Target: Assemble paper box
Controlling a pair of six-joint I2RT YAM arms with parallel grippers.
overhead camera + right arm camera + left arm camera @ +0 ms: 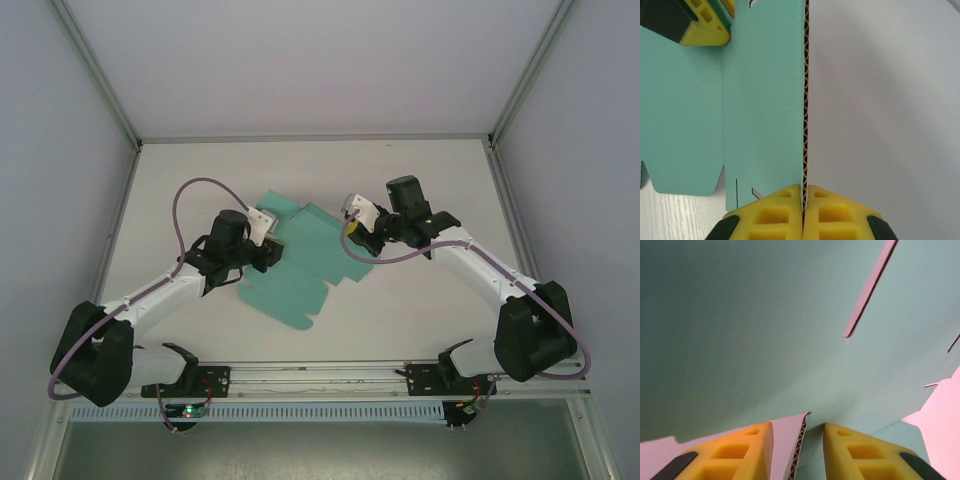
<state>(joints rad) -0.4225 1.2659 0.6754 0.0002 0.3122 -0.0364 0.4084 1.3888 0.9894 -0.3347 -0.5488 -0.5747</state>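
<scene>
white table: right jaws pinch paper box edge; left jaws ajar astride it.

Top external: fixed, high and behind the arm bases, looking down and forward over the whole counter, from far off. Left wrist: just behind the left jaws, aimed along them, very close to the paper box. Right wrist: just behind the right jaws, sighting along an upright card edge, close, strip of counter at lower left. Shared: same teal card in all three; left jaws also at top left of right wrist view.
</scene>
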